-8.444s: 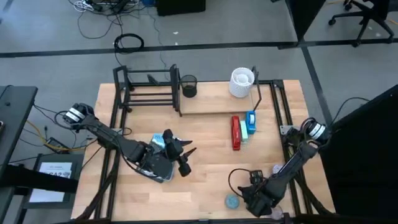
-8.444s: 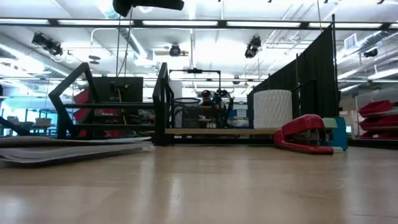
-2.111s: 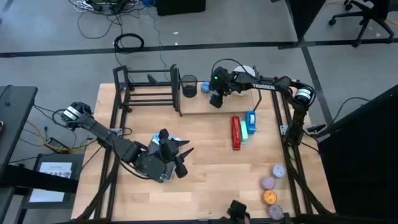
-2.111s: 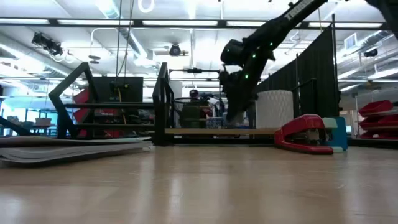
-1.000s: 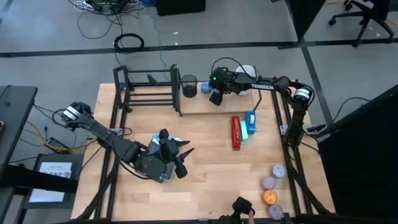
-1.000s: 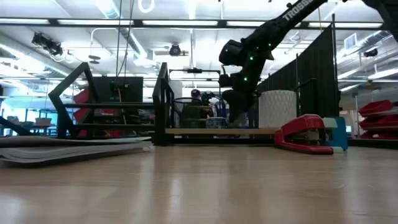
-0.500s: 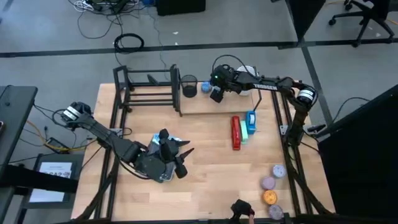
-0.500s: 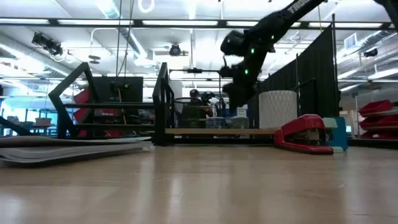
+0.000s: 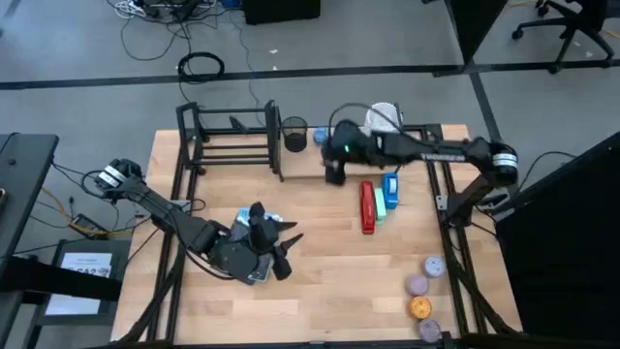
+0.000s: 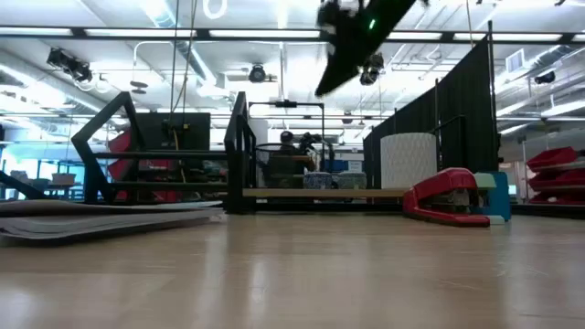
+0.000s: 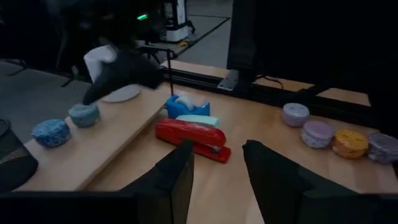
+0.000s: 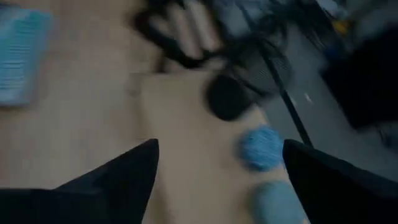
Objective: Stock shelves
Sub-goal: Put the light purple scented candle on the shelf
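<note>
Bright workshop lights and black curtains back the light wooden table (image 9: 320, 267), where the shelves (image 9: 232, 141) stand at the far edge, and the right gripper (image 9: 334, 173), jaws apart and empty, should next fetch a tub (image 9: 418, 285) cleanly while the left gripper (image 9: 283, 254), also open, waits near the front.

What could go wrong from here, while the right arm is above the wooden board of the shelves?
1. The right claw is open and empty above the board's front edge; a low swing could knock off the two blue rolls standing there.
2. The red stapler lies close beside the arm's path back to the remaining rolls, so a low return might push it.
3. The left claw rests over papers; no risk shows there.
</note>
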### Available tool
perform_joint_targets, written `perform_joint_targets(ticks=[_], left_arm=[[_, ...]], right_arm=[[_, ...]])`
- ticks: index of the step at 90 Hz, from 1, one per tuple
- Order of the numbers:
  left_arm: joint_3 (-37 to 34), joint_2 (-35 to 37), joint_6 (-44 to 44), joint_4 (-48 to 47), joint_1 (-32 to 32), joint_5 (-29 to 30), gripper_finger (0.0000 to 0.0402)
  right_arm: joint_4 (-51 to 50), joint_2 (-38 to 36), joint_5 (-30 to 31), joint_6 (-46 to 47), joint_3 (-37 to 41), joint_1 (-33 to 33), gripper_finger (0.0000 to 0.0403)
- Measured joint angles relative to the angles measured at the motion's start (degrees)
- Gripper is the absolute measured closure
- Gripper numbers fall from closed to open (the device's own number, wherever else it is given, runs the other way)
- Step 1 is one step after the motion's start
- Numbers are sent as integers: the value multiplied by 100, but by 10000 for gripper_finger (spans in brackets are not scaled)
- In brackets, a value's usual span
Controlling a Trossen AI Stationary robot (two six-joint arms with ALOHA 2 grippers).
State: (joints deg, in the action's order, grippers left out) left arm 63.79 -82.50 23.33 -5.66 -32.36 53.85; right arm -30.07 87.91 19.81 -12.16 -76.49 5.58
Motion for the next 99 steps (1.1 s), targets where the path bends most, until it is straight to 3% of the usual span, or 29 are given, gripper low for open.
perform_joint_targets(ticks=[17, 46, 65, 99], left_arm=[[0, 0, 81, -1, -7, -157, 275], [0, 0, 91, -1, -7, -234, 275], [0, 0, -86, 12, 11, -219, 275], [0, 0, -210, 12, 11, -112, 275]], right_arm=[[-860, -508, -10, 502, 179, -1563, 106], [-2446, -841, -622, 2885, 289, -3803, 110], [-2946, -843, -1454, 4870, 289, -4835, 110], [-3658, -839, -1380, 7486, 431, -6223, 110]])
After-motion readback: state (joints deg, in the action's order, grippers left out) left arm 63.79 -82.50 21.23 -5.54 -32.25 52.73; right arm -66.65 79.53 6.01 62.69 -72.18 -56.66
